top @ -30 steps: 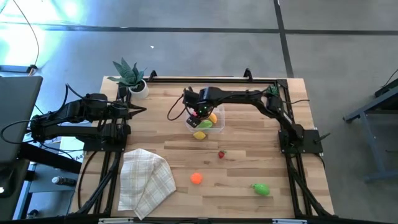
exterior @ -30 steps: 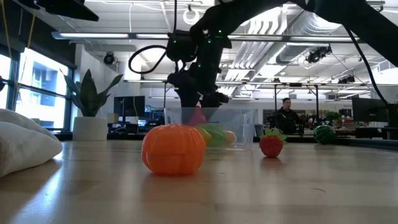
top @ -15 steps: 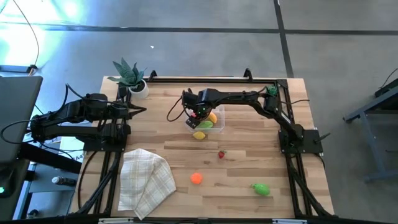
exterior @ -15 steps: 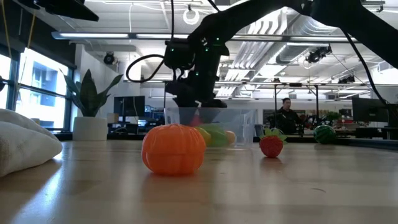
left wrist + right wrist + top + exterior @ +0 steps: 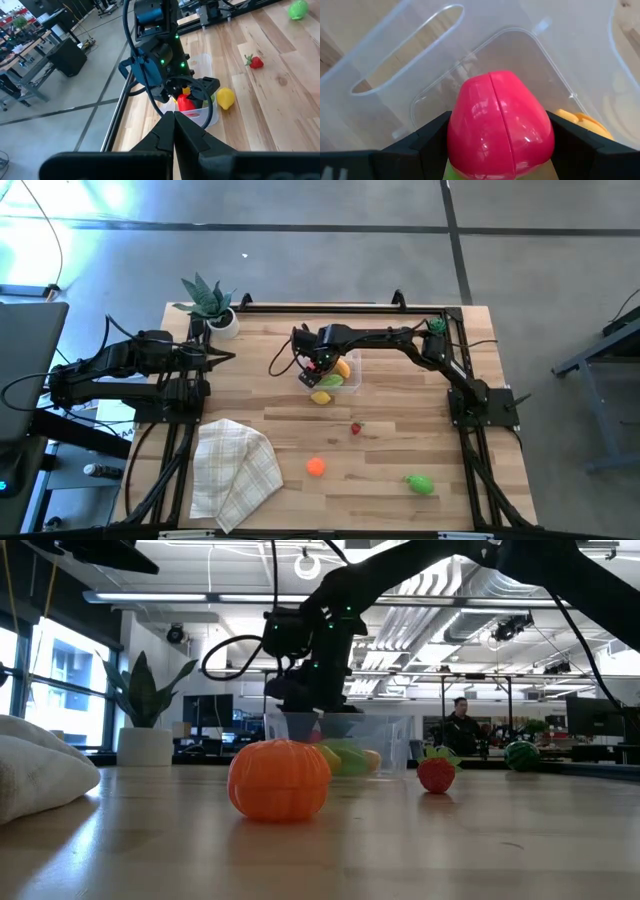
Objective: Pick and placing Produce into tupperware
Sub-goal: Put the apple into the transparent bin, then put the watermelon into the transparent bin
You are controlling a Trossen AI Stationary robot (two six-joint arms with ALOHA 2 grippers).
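Observation:
My right gripper (image 5: 314,364) reaches down into the clear tupperware (image 5: 343,380), part open around a red produce piece (image 5: 500,125). Through the tupperware wall (image 5: 385,745) in the low view, the red piece (image 5: 318,727) shows. Yellow-orange and green pieces (image 5: 338,374) lie inside the tupperware. On the table lie a lemon (image 5: 320,397) against the tupperware's near side, a strawberry (image 5: 356,428), an orange piece (image 5: 316,467) and a green piece (image 5: 420,484). My left gripper (image 5: 174,125) waits shut at the table's left side. My right gripper pinches the red piece by two opposite sides (image 5: 454,131) between its two fingers (image 5: 422,145). The fingers come from above, pointing down. The piece sits inside the tupperware's walls over its floor (image 5: 485,60); whether it touches the floor I cannot tell.
A potted plant (image 5: 212,304) stands at the far left corner. A checked folded cloth (image 5: 235,470) lies at the near left. A black frame rail (image 5: 340,308) runs along the table's far edge. A person (image 5: 461,725) is in the room behind.
My right gripper has sunk a little into the tupperware with the red piece still between its fingers, without turning.

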